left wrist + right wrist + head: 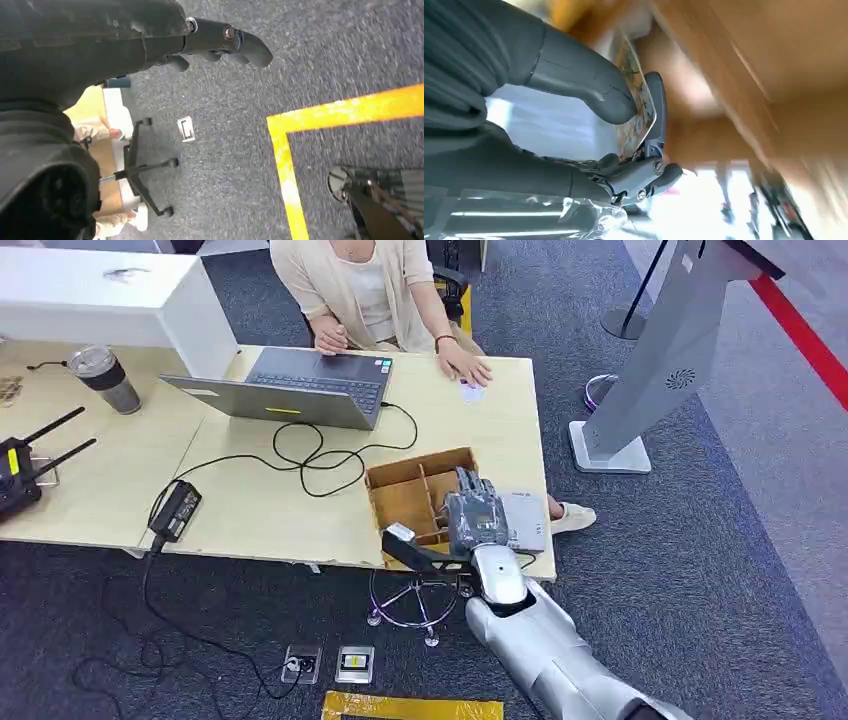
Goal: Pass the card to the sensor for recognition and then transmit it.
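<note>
We see the right hand [624, 145] pinching the card [636, 107] btwn thumb & fingers, cardboard box [415, 490] just under it; left hand [220, 42] curled, holding nothing.

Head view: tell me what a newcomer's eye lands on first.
The robot's right hand stands out at the table's near edge, over a partitioned cardboard box; the right wrist view shows it pinching a printed card between thumb and fingers. Across the table, a seated person rests a hand beside an open laptop.

bright, even light; right wrist view blurred.
</note>
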You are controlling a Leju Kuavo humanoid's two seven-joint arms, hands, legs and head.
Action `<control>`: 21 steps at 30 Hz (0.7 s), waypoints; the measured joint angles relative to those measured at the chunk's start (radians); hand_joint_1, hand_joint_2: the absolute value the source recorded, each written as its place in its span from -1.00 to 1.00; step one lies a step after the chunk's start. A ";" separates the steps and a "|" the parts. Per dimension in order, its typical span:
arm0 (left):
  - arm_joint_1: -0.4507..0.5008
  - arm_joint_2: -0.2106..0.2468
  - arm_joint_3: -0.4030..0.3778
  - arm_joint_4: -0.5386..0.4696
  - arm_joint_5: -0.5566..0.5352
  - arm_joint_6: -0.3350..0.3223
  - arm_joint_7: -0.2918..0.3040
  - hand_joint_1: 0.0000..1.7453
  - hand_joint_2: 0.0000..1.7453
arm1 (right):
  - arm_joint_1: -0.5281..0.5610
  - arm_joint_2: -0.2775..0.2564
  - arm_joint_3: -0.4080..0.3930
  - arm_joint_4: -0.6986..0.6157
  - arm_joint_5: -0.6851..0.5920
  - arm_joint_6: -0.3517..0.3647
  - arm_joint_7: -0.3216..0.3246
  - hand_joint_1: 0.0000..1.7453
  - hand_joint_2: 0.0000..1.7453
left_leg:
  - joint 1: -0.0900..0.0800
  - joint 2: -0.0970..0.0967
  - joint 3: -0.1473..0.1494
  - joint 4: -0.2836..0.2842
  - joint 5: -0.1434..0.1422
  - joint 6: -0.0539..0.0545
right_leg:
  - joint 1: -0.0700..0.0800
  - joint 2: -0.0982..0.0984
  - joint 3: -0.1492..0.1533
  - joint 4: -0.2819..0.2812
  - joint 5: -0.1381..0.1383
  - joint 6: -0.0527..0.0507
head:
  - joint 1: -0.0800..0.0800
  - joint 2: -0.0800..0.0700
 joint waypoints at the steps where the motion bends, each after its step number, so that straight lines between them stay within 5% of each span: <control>1: -0.001 -0.001 0.000 0.000 0.002 0.012 0.015 -1.00 -1.00 | -0.046 0.012 -0.001 -0.011 -0.018 -0.064 -0.041 1.00 1.00 | 0.000 0.003 -0.002 0.000 0.001 -0.001 | 0.000 0.003 -0.003 0.000 0.001 -0.001 | 0.000 0.000; 3: -0.003 -0.003 0.000 0.000 0.006 0.024 0.028 -1.00 -1.00 | -0.148 0.041 -0.002 -0.029 -0.058 -0.066 -0.073 1.00 1.00 | 0.000 0.005 0.000 0.000 0.001 -0.001 | 0.000 0.007 -0.004 0.000 0.002 -0.001 | -0.001 0.000; 6: -0.004 -0.009 0.000 0.000 0.008 0.034 0.032 -1.00 -1.00 | -0.257 0.059 -0.002 -0.057 -0.128 0.068 -0.069 1.00 1.00 | 0.001 0.004 0.000 0.000 0.001 -0.002 | 0.001 0.004 -0.003 0.000 0.001 -0.001 | 0.000 0.000; 12: -0.007 -0.015 0.000 0.000 0.009 0.034 0.032 -1.00 -1.00 | -0.303 0.081 0.000 -0.071 -0.133 0.003 -0.070 1.00 1.00 | 0.001 0.004 0.000 0.000 0.001 -0.002 | 0.001 0.005 -0.003 0.000 0.001 -0.001 | 0.000 0.000; 21: -0.007 -0.019 0.000 0.000 0.003 0.033 0.029 -1.00 -1.00 | -0.328 0.085 -0.002 -0.071 -0.129 -0.005 -0.071 1.00 1.00 | 0.001 0.004 0.000 0.000 0.001 -0.002 | 0.001 0.005 -0.003 0.000 0.001 -0.001 | 0.000 0.000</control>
